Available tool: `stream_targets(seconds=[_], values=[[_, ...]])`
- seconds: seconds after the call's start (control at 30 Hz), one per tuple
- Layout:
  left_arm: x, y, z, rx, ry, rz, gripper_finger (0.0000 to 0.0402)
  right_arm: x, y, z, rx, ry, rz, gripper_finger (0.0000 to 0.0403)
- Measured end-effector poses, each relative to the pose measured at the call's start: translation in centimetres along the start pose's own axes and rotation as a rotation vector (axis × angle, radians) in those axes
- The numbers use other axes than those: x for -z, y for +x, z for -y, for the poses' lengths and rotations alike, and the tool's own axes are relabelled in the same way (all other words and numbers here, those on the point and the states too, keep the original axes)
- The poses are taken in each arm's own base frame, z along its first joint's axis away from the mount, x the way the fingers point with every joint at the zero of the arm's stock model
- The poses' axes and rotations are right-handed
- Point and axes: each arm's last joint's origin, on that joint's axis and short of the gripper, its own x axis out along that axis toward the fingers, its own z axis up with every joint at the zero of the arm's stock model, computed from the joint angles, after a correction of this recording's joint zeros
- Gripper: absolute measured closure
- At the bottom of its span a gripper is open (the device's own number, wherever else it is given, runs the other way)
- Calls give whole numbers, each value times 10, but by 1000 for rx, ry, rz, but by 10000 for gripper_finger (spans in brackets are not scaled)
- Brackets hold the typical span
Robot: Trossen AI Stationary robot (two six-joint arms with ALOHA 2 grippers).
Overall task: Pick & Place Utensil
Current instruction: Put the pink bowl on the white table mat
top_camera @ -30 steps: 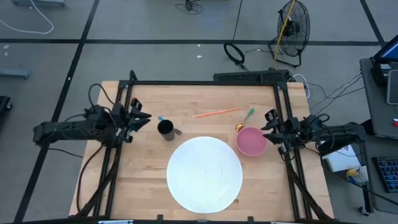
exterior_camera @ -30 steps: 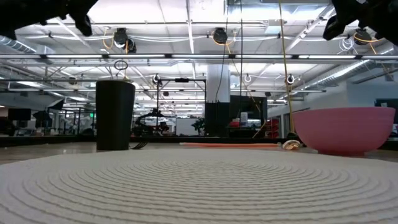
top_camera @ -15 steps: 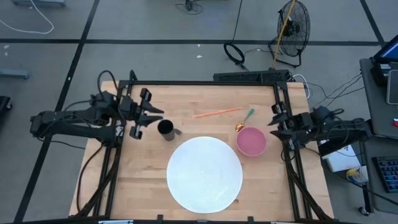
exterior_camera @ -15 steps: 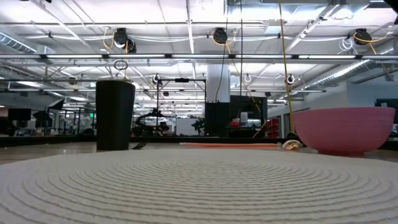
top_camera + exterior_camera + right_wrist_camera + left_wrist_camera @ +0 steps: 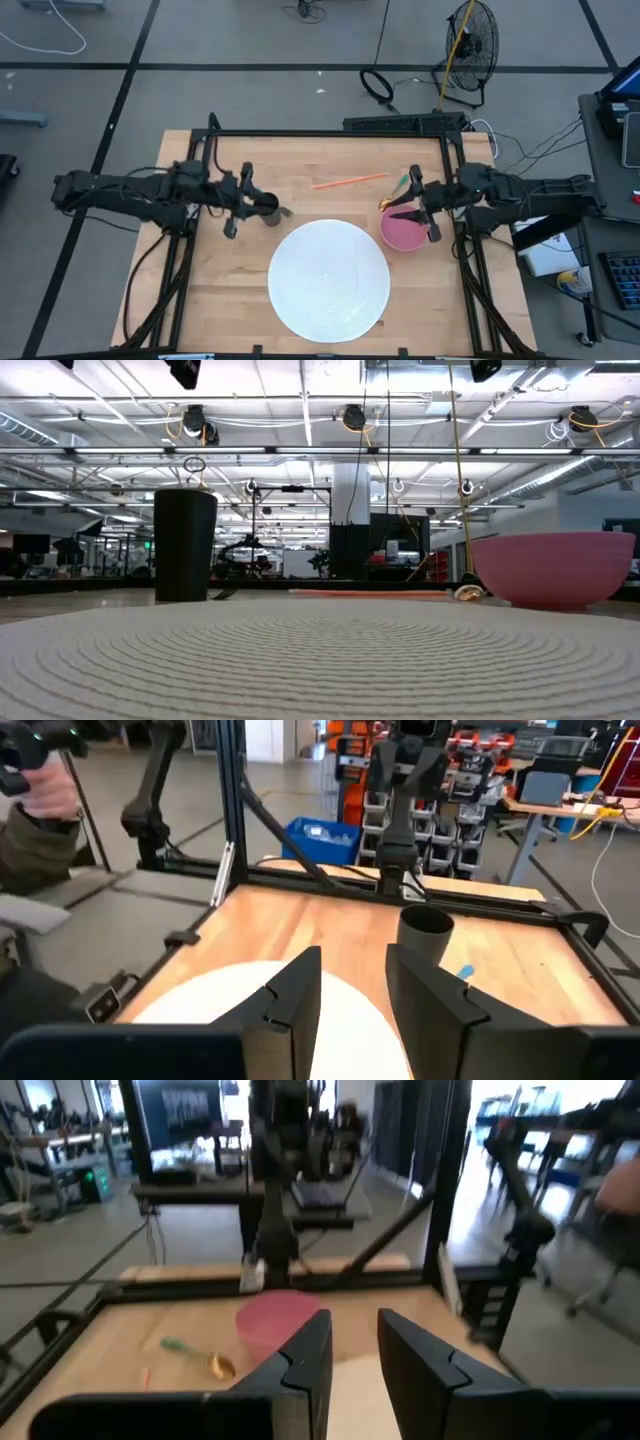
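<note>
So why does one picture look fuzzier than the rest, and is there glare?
Left wrist view: soft and smeared throughout, the pink bowl a blur. Low view: bright ceiling lights behind, so the black cup is nearly a silhouette; the near white placemat is sharp. High view: evenly lit, faint shadows.

light wood table (image 5: 330, 165) w/ black frame. round white placemat (image 5: 329, 279) lower centre of high view, ribbed in concentric rings. black cup (image 5: 266, 207) centre-left, blue bit beside it. pink bowl (image 5: 404, 228) centre-right. spoon (image 5: 392, 193) w/ green handle & gold head just above bowl. thin orange stick (image 5: 348, 181) upper centre. 2 dark arms. grey floor, black tape lines.
</note>
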Motion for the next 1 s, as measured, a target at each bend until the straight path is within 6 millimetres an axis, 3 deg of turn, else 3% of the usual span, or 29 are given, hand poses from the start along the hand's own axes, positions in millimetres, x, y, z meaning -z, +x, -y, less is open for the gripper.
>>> stream_targets(seconds=[0.23,0.63,0.77,1.0], values=[[19,9,28,-54,47,-174,314,0,6,-14,-57,-87,-42,291],[55,31,80,-27,55,-382,314,30,22,-42,222,-125,-355,291],[59,34,83,-60,55,-396,314,33,18,-34,395,-72,-548,291],[58,34,81,-94,69,-387,314,37,-2,-8,696,235,-828,291]])
